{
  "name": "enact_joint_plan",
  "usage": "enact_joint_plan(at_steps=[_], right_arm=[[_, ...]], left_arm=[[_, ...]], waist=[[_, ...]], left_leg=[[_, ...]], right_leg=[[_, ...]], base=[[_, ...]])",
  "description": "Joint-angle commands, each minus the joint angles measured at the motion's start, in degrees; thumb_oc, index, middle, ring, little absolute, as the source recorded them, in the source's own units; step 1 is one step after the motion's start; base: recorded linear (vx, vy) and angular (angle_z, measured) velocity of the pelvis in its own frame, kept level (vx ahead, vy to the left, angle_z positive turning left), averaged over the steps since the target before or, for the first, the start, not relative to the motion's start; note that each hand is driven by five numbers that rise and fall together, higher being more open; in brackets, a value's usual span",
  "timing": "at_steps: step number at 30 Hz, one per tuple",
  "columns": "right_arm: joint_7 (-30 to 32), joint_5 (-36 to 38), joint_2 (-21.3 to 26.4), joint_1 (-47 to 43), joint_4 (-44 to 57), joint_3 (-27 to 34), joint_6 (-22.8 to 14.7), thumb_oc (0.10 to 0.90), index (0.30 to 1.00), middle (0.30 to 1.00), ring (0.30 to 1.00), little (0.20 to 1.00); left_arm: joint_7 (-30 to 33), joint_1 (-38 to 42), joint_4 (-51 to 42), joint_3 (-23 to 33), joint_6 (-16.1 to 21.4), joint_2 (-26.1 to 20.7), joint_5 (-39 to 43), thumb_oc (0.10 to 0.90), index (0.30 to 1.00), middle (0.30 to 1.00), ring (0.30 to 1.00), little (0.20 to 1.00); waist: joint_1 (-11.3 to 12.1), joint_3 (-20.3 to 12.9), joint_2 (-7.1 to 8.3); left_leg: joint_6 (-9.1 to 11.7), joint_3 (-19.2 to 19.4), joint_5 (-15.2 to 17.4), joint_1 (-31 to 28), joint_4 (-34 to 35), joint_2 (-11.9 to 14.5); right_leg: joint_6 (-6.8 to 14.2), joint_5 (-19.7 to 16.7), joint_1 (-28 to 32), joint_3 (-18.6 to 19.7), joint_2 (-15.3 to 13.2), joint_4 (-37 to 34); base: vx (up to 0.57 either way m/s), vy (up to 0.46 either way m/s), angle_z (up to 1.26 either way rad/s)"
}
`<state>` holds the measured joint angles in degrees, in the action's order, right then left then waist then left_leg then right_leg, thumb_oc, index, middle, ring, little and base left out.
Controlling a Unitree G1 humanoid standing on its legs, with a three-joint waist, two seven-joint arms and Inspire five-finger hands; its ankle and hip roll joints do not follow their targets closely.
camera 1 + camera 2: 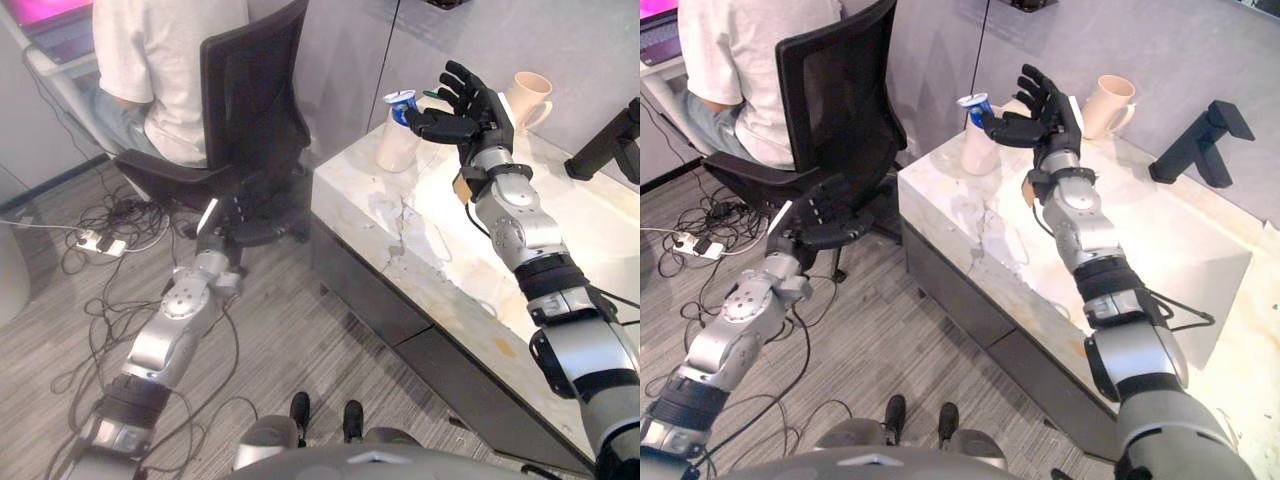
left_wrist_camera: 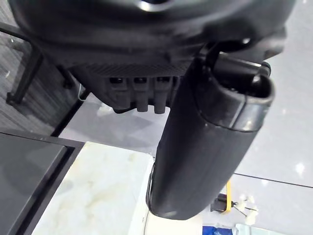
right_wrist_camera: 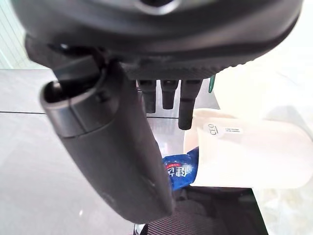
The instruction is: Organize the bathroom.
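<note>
Hovering right hand (image 1: 1045, 115) beside cup (image 1: 978, 148), counter edge (image 1: 940, 215).

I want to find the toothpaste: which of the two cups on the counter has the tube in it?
The white cup at the counter's corner, beside the right hand; a blue-and-white tube sticks out of it. The cream mug by the wall has a handle.

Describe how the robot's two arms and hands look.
Both arms are silver-grey rounded metal segments joined by black bands, with thin black cables along them. The left hand and right hand are dark, with jointed black fingers and a thick black thumb. No white thumb cover is visible.
</note>
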<state>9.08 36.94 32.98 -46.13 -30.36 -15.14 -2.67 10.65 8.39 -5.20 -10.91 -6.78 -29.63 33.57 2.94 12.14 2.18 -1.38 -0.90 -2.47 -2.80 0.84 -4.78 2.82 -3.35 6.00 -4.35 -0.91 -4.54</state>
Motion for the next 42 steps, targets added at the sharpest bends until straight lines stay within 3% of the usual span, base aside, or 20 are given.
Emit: enact_joint_plan(at_steps=[1, 10, 15, 21, 27, 31, 33, 38, 39, 42], right_arm=[[2.26, 2.04, 1.45, -4.39, -1.84, 2.73, -0.15, 0.8, 0.9, 0.9, 0.9, 0.9], [6.82, 9.7, 1.44, -0.89, 4.9, 6.57, 3.2, 0.8, 0.9, 0.9, 0.9, 0.9], [9.18, 12.77, 1.05, 3.81, 14.17, 9.5, 3.48, 0.8, 0.9, 0.9, 0.9, 0.9], [12.67, 9.08, 1.41, 12.13, 29.81, 14.89, -1.7, 0.8, 0.9, 0.9, 0.9, 0.9], [19.24, -5.83, 5.81, 18.78, 38.46, 23.35, -10.49, 0.8, 0.9, 0.9, 0.9, 0.9], [27.31, -11.78, 10.64, 25.7, 39.27, 32.81, -14.22, 0.8, 0.9, 0.9, 0.9, 0.9], [31.9, -12.8, 12.04, 34.15, 37.14, 41.74, -16.23, 0.8, 0.9, 0.9, 0.9, 0.9], [38.7, -15.0, 12.8, 43.65, 32.83, 51.05, -14.83, 0.8, 0.9, 0.9, 0.9, 0.9], [39.34, -13.54, 11.96, 47.31, 29.81, 54.23, -16.08, 0.8, 0.9, 0.9, 0.9, 0.9], [41.32, -11.0, 9.95, 51.42, 23.44, 56.22, -15.52, 0.8, 0.9, 0.9, 0.9, 0.9]], left_arm=[[0.34, 1.87, -4.51, -0.08, 5.33, -0.49, -0.64, 0.8, 0.9, 0.9, 0.9, 0.9], [2.54, 2.34, -4.35, -0.82, 6.44, -0.12, -0.79, 0.8, 0.9, 0.9, 0.9, 0.9], [8.38, 1.82, -4.12, -0.2, 6.97, 0.26, -2.93, 0.8, 0.9, 0.9, 0.9, 0.9], [16.56, -0.41, -2.1, 3.08, 8.67, 1.52, -4.91, 0.8, 0.9, 0.9, 0.9, 0.9], [24.16, -3.77, 2.34, 7.6, 11.46, 2.8, -6.72, 0.8, 0.9, 0.9, 0.9, 0.9], [27.41, -7.72, 9.09, 11.12, 15.13, 3.72, -8.46, 0.8, 0.9, 0.9, 0.9, 0.9], [29.51, -10.91, 16.71, 13.67, 16.67, 4.29, -9.35, 0.8, 0.9, 0.9, 0.9, 0.9], [28.61, -13.44, 29.99, 17.39, 21.49, 4.87, -5.44, 0.8, 0.9, 0.9, 0.9, 0.9], [27.19, -14.13, 36.76, 19.28, 23.79, 5.31, -4.27, 0.8, 0.9, 0.9, 0.9, 0.9], [25.11, -14.99, 45.71, 22.29, 25.05, 6.5, -0.99, 0.8, 0.9, 0.9, 0.9, 0.9]], waist=[[-0.95, -6.76, -1.05], [-2.95, -6.75, -1.08], [-4.87, -6.54, -1.32], [-7.7, -6.67, -1.18], [-10.07, -7.22, -1.03], [-11.74, -7.61, -0.79], [-13.15, -7.86, -0.71], [-15.11, -7.65, -0.66], [-15.61, -7.43, -0.59], [-15.58, -6.58, -0.91]], left_leg=[[2.04, 5.0, 5.93, -0.06, -3.94, 0.29], [1.81, 5.42, 5.48, -0.71, -2.3, -0.1], [1.39, 5.92, 4.77, -1.25, -0.39, -0.14], [0.98, 7.03, 4.27, -1.41, 1.19, -0.24], [0.68, 8.3, 3.93, -1.96, 3.19, -0.14], [0.7, 9.33, 4.05, -2.0, 4.05, 0.07], [0.66, 10.19, 4.98, -2.08, 4.16, 0.34], [0.71, 11.91, 4.87, -1.57, 4.16, 0.83], [0.98, 13.32, 4.38, -1.29, 4.16, 1.26], [1.55, 17.15, 4.53, -1.88, 4.16, 2.73]], right_leg=[[1.68, 5.64, -2.84, -0.93, 4.28, 5.17], [2.32, 3.69, -3.26, 0.64, 4.31, 3.17], [2.89, 2.34, -4.19, 1.98, 4.37, 2.32], [3.51, 1.78, -5.36, 3.77, 4.3, 2.27], [4.23, 1.43, -6.11, 4.9, 4.09, 2.26], [4.81, 1.12, -6.81, 5.36, 3.75, 2.43], [5.44, 1.33, -7.04, 5.2, 3.31, 2.28], [6.12, 1.51, -8.03, 4.77, 2.78, 3.32], [6.4, 1.45, -8.68, 3.26, 2.22, 4.04], [7.29, 3.15, -9.31, -1.5, 0.48, 6.58]], base=[[-0.08, 0.03, -0.05], [-0.12, 0.054, -0.12], [-0.12, 0.08, -0.2], [-0.15, 0.11, -0.27], [-0.13, 0.123, -0.16], [-0.11, 0.113, -0.03], [-0.09, 0.124, -0.06], [-0.07, 0.038, -0.26], [-0.08, -0.014, -0.44], [-0.1, -0.037, -0.77]])
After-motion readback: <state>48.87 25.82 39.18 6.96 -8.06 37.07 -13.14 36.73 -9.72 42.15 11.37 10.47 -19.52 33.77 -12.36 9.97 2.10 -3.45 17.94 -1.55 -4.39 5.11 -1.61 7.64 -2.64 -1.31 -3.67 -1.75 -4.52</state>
